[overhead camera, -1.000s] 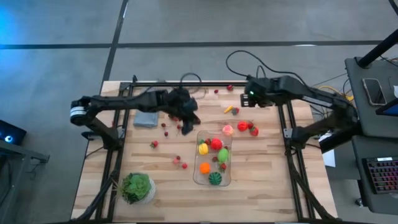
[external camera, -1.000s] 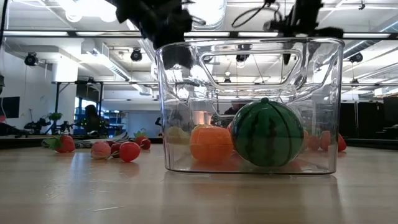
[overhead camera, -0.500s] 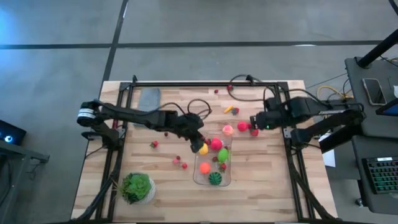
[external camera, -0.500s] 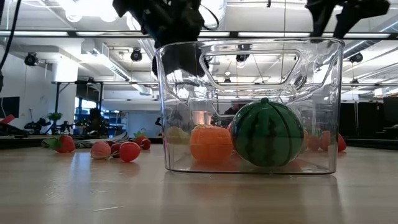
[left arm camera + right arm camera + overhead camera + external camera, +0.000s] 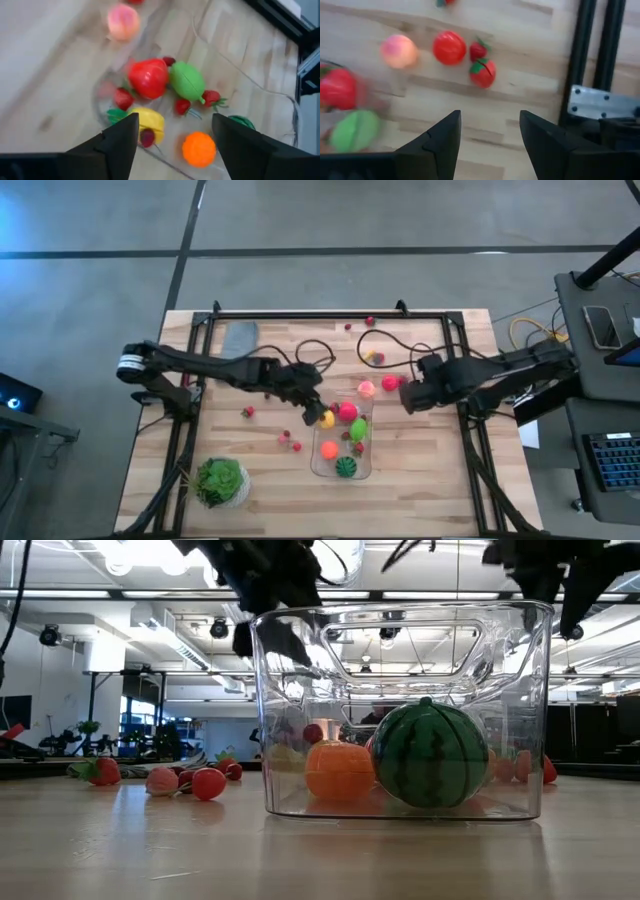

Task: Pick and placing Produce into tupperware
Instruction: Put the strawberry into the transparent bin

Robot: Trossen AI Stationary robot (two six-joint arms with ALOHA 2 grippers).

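The clear tupperware stands right of the table's middle and holds a striped green ball, an orange piece, and yellow, red and green pieces. My left gripper hovers open over its far left corner. A small red berry shows inside, below the gripper. My right gripper is open and empty just right of a pink piece, a red piece and two strawberries lying on the table. More berries lie left of the tupperware.
A potted plant stands at the near left. A grey-blue cloth lies at the far left. A black cable loops over the far part of the table, near a small yellow-orange piece. Black frame rails run along the table's sides.
My left gripper has gone toward the table's near edge, from near the loose berries to above the tupperware's far left corner. A small red berry now shows inside the tupperware. My right gripper has gone from the far edge toward the near edge, beside the red pieces.
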